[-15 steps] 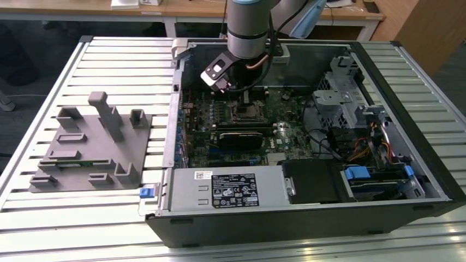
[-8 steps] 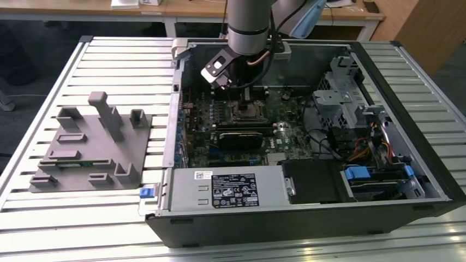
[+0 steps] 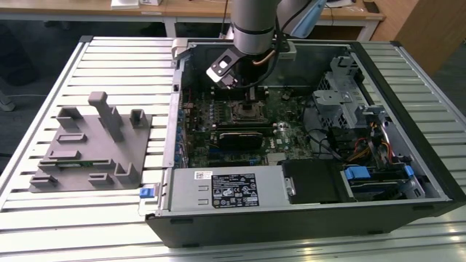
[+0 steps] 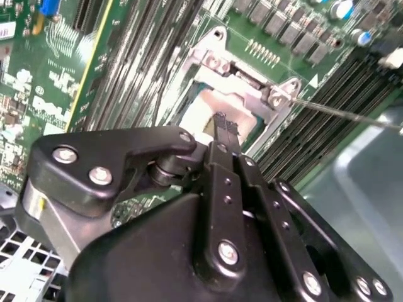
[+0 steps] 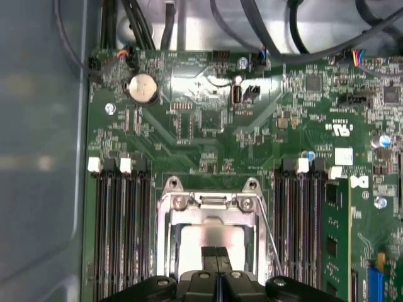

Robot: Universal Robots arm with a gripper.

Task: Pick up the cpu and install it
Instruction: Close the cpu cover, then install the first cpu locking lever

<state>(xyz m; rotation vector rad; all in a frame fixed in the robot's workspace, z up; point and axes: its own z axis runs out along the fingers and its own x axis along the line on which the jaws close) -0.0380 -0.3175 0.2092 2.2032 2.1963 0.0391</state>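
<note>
The cpu (image 5: 211,238) shows as a silvery-white square lying flat inside the metal-framed socket (image 5: 169,214) on the green motherboard. In the second wrist view the cpu (image 4: 200,112) is the pale patch just beyond the fingertips. My gripper (image 5: 217,255) hangs straight over it, its two black fingers pressed together with no gap, their tips at or just above the chip's top. Whether they touch it I cannot tell. In the exterior view the gripper (image 3: 251,98) reaches down into the open computer case (image 3: 407,71) over the socket (image 3: 248,112).
A thin wire lever (image 4: 343,114) sticks out beside the socket. Memory slots (image 5: 119,226) flank it on both sides. A black module (image 3: 237,139), a labelled metal box (image 3: 226,188) and a drive cage (image 3: 342,98) sit inside the case. A grey fixture (image 3: 87,147) lies at the exterior view's left.
</note>
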